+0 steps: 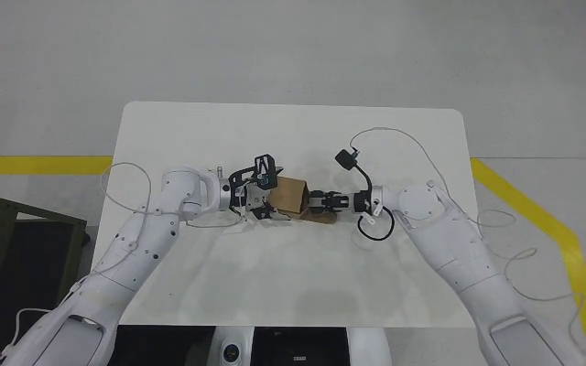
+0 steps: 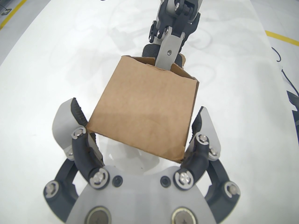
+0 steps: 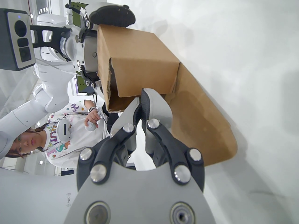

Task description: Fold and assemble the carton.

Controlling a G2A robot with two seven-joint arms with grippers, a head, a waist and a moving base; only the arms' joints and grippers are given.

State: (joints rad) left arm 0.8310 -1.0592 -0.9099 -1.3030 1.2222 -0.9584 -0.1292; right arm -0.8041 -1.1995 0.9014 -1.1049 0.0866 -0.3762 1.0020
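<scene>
- Weighing the risks first, we judge the main one to be the carton (image 2: 144,108) slipping or twisting. The left gripper (image 2: 137,115) bears on it only at the two corners of its near end, so a pull from the other arm could lever it out.
- We find the left fingers (image 2: 78,111) spread fully open with the carton between them, touching it only near its corners.
- The right gripper (image 3: 141,99) has its fingers (image 3: 149,103) drawn together on the edge of a wall at the open end. In our judgement a hard tug there could tear or crease the board instead of folding it on its score.
- A ragged edge (image 3: 108,80) shows on an inner panel at the open end, and we mark it as a weak spot.
- The large rounded flap (image 3: 201,122) lies out unfolded toward the table (image 1: 394,137); we cannot tell whether it touches. If it drags, it may bend the wrong way.
- The carton is plain brown cardboard, squared up into a box shape, with its far end open and its flaps not tucked.
- It is held between the two grippers over the middle of the table. We judge the assembly to be partway done.
</scene>
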